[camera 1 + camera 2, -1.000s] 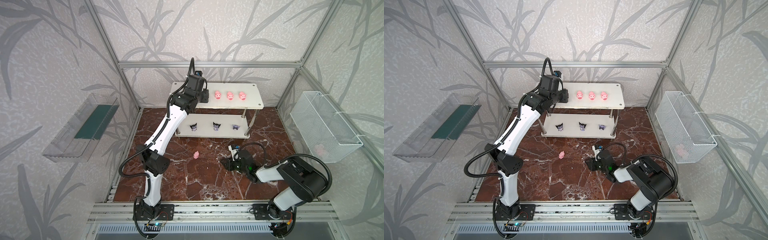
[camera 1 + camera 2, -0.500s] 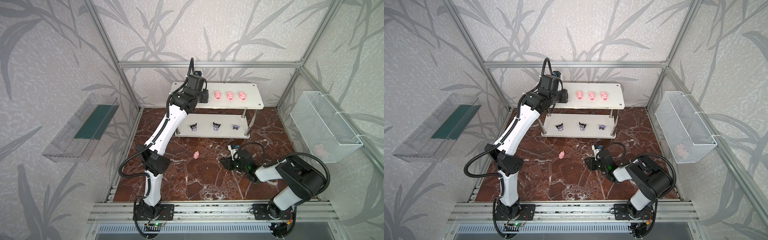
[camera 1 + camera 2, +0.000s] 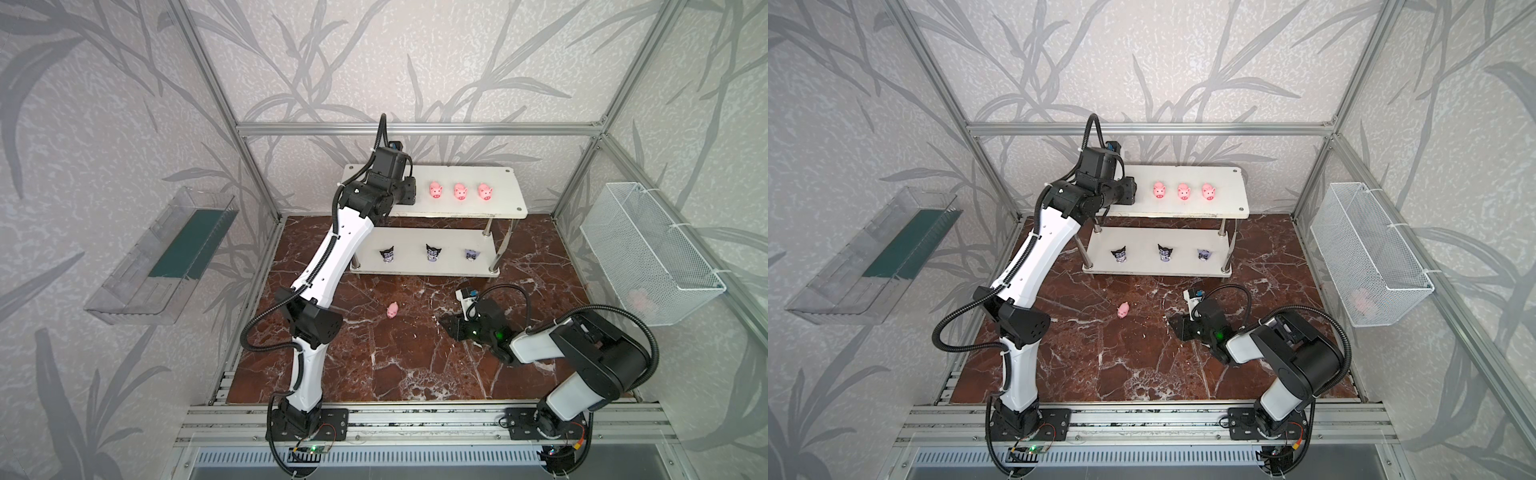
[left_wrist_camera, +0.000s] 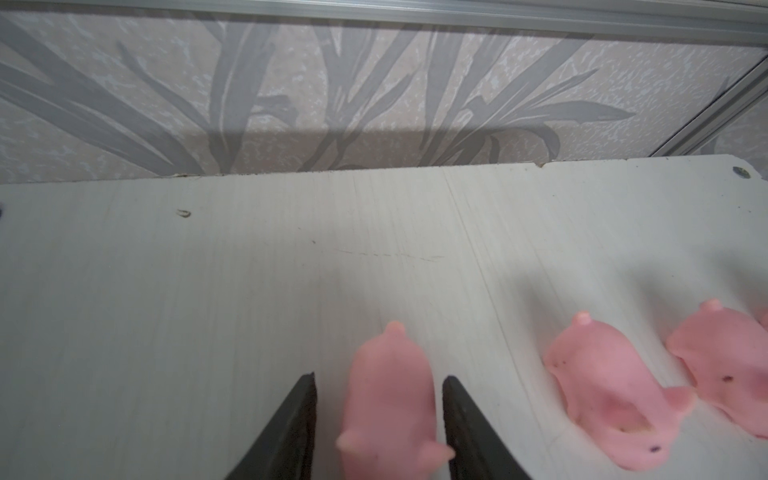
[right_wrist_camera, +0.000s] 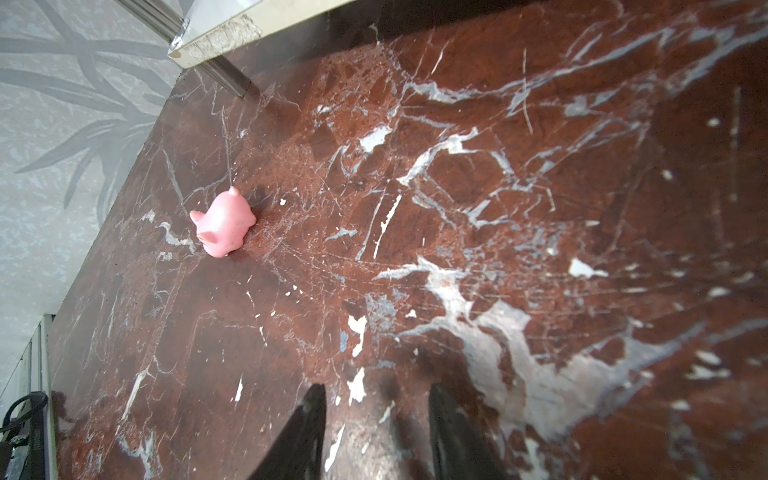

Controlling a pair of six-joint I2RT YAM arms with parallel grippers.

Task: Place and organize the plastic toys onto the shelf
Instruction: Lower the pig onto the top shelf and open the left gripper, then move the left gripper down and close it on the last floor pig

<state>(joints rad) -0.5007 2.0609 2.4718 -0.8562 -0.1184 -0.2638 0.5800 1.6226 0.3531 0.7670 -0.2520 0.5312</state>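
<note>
- The left gripper (image 4: 380,380) is over the left end of the top board of the shelf (image 3: 505,176), jaws apart.
- A pig (image 4: 390,399) stands on that board between the fingers (image 4: 291,424), tail toward the wall and ears toward the gripper.
- A strip of white board shows on either side of it, thinner on one side, so neither finger clearly touches it. In both top views the wrist hides this pig.
- Three more pigs stand in a row on the same board, snouts to the front: the nearest pig (image 3: 435,191), the middle pig (image 3: 460,192) and the end pig (image 3: 485,192).
- The nearest pig (image 4: 615,386) is near the gripper but apart from it.
- On the lower board stand the left figurine (image 3: 387,254), the middle figurine (image 3: 433,252) and the pale figurine (image 3: 471,254), evenly spread.
- The right gripper (image 5: 376,392) is low over the marble floor (image 5: 540,208), in front of the shelf's right end. Its jaws are apart, with only floor between them.
- The floor pig (image 5: 224,226) lies ahead of those fingers and off to one side, well apart from them.
- In both top views the floor pig (image 3: 1123,310) is left of the right gripper (image 3: 1177,328), between the two arms and in front of the shelf.
</note>
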